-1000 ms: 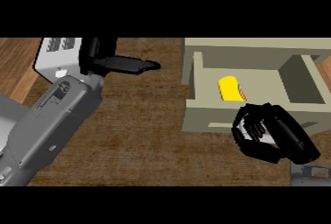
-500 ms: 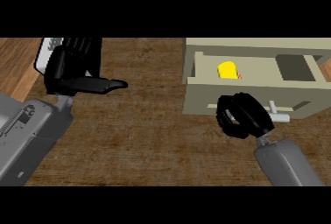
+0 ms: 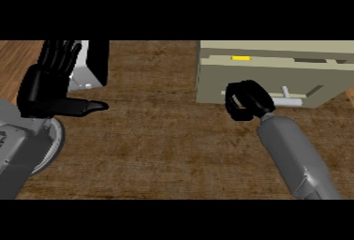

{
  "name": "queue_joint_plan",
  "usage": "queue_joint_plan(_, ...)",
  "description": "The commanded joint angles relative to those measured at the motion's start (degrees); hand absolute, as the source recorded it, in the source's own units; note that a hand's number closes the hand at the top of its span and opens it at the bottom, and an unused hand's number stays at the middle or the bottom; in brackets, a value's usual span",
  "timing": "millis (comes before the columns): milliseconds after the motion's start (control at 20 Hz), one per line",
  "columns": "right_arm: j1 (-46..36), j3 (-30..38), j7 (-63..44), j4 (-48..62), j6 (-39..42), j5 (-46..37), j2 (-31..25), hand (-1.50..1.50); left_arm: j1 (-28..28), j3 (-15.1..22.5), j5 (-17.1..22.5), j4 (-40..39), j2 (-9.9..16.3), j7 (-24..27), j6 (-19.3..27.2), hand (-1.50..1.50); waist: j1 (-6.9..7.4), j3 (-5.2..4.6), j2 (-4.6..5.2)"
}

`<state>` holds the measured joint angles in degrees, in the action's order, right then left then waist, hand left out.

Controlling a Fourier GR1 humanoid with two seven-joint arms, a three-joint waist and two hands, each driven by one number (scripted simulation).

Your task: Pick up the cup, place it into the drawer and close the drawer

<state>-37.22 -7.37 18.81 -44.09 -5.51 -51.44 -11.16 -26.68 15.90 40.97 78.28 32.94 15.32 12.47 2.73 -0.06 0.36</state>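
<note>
- The right hand (image 3: 247, 101) has its fingers curled around the left part of the drawer's pale handle (image 3: 290, 96), which sticks out to the right of the hand.
- The cup (image 3: 240, 58) shows only as a sliver of yellow inside the drawer, beyond the curled fingers and behind the front panel, so it appears to be already stowed.
- The drawer looks almost closed, with only a narrow strip of its interior showing; the closing push seems to be the step in hand.
- The left hand (image 3: 55, 86) rests at the view's left edge, fingers straight and up, thumb out to the side, holding nothing.
- Risk 1: the fist sits toward 1 side of the panel, so an off-centre push could skew the drawer and jam it short of shut.
- Risk 2: the fingers could slide off the handle, leaving a gap.
</note>
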Motion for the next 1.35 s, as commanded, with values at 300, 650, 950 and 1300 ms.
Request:
queue_joint_plan(300,-15.34,8.07,5.14,25.15,-0.54,1.94,-3.51,1.5,2.54,-2.28,0.63,1.77,1.03,-0.36,-4.15,-1.5,1.99,0.22,1.29)
queue_joint_plan(650,-18.38,10.88,7.57,28.27,2.9,4.68,-7.03,1.5,2.21,-1.93,1.05,1.9,-0.23,-0.22,-5.99,-1.5,3.18,0.3,1.91)
queue_joint_plan(950,-18.27,12.98,9.79,28.38,2.78,6.68,-8.63,1.5,3.51,-0.49,0.12,1.03,-1.03,0.36,-7.14,-1.5,3.99,0.33,2.43)
queue_joint_plan(1300,-18.99,14.21,10.81,28.91,2.3,7.72,-8.69,1.5,3.48,-0.62,0.35,-0.02,-2.06,1.23,-8.47,-1.5,4.41,0.29,2.6)
